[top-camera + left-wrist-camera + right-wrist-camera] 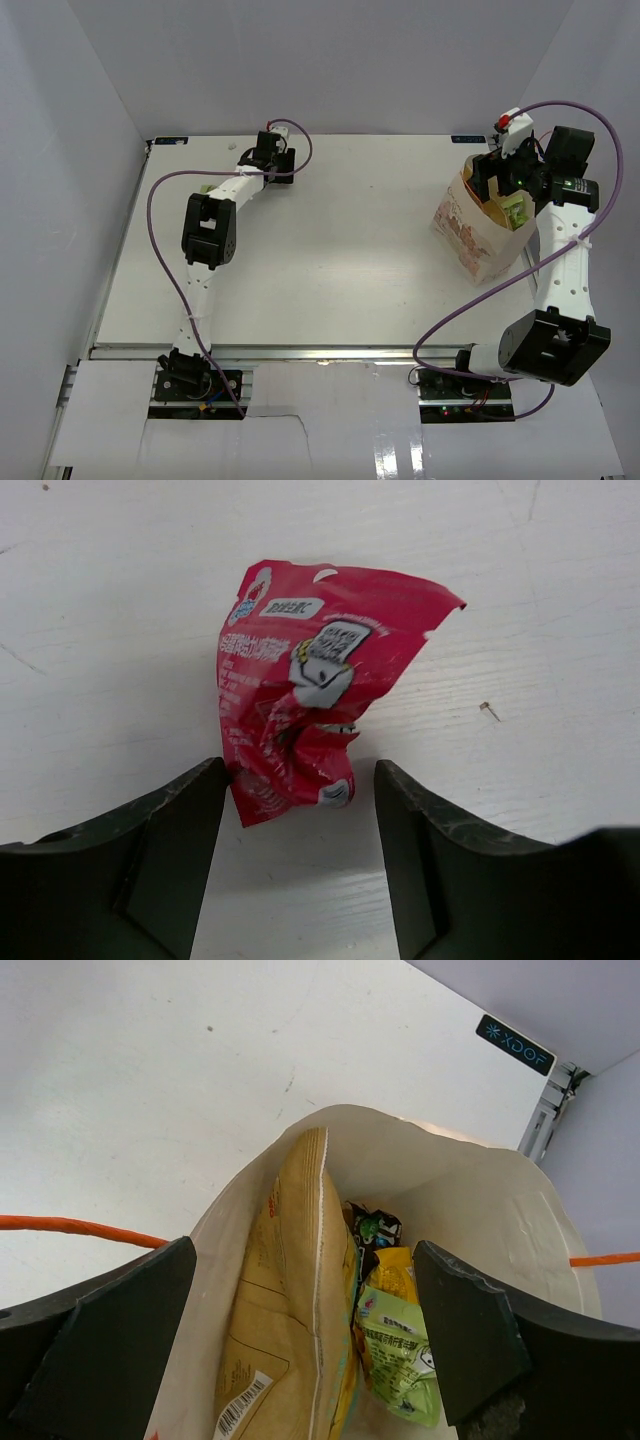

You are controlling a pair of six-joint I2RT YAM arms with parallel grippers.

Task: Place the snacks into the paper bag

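A crumpled pink-red wrapper lies on the white table, just ahead of my open left gripper; its lower end reaches between the fingertips, not gripped. The left gripper is at the table's far middle. The paper bag stands at the far right. My right gripper hovers open over its mouth. Inside the bag are the large tan chip bag, a light green packet, a yellow pack and a dark packet.
Orange cord handles hang out on both sides of the bag. The table's right back edge carries a black label. White walls close the table in at the left, back and right.
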